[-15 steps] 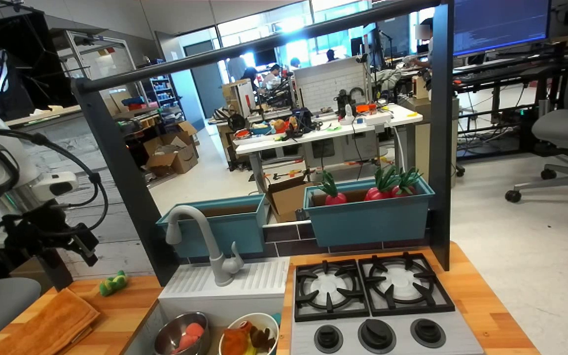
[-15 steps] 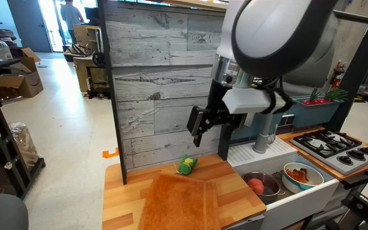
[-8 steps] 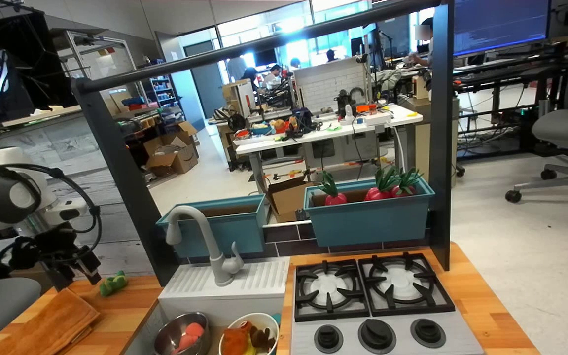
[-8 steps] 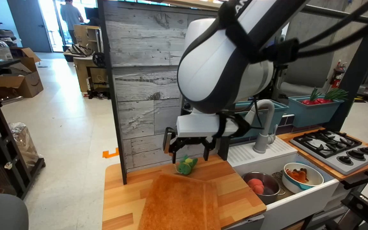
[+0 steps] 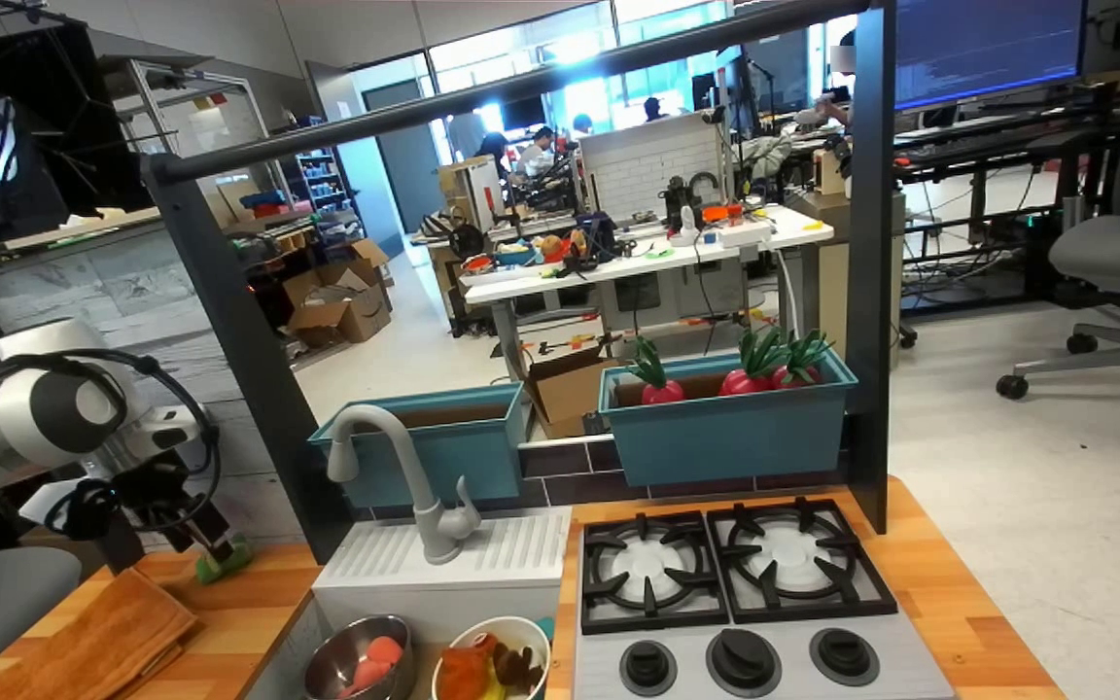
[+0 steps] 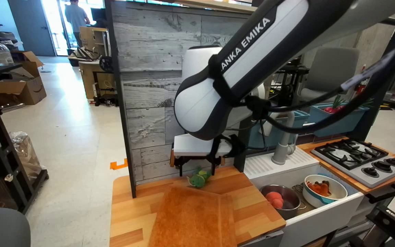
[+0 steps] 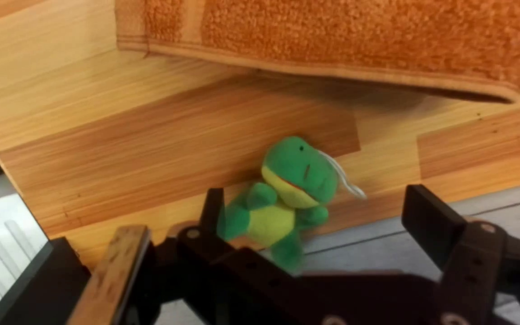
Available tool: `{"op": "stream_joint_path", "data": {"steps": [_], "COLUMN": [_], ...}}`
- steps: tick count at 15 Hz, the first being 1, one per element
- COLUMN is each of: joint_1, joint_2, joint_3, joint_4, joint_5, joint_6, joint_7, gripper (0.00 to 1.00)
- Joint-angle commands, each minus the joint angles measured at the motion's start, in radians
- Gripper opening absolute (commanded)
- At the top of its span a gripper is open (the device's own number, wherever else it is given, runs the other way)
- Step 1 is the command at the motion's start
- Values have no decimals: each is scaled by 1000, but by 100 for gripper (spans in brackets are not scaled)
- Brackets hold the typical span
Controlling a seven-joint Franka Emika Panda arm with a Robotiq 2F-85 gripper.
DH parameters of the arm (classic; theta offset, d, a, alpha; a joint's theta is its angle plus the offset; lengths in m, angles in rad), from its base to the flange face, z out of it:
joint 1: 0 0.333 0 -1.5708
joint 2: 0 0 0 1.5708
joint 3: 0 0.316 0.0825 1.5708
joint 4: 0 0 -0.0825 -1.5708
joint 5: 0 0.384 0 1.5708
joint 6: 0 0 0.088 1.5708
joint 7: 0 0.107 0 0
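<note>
gripper (image 7: 316,196) hangs over toy (image 7: 282,205), spread wide, holding nothing, seemingly to clear its sides
toy lies belly up near the back edge of the counter (image 7: 151,149), likely too soft to stand; towel (image 7: 332,36) lies toward the front edge; pot (image 6: 290,199) sits in the sink (image 6: 324,219) beyond

In both exterior views, the towel (image 6: 192,219) lies on the counter (image 6: 252,209) left of the sink (image 6: 321,219), the toy (image 6: 200,179) behind it, the panel (image 6: 149,130) behind the toy and the gripper (image 6: 196,173) over the toy. In the sink the pot (image 6: 289,212) sits left of the bowl (image 6: 336,189), the faucet (image 6: 281,153) behind them. Right of the sink is the stove (image 6: 358,164); radishes (image 5: 745,382) sit in the planter (image 5: 730,444) behind it.
</note>
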Motion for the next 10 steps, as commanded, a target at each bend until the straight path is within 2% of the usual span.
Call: {"op": "stream_joint_path", "data": {"steps": [1,2,4,7,10], "joint_1": [6,0,-15,-20,-15], "joint_2": [105,119,130,129,76], "joint_3": [-21,-16,2,13,4], "joint_4": [173,194,212,221,148], "joint_5": [-7,-5,-17,-18,-3], "joint_6": [-106,-124,-144,-150,-123], "joint_7": [41,42,51,54,51], "gripper": [95,72,69,44,22]}}
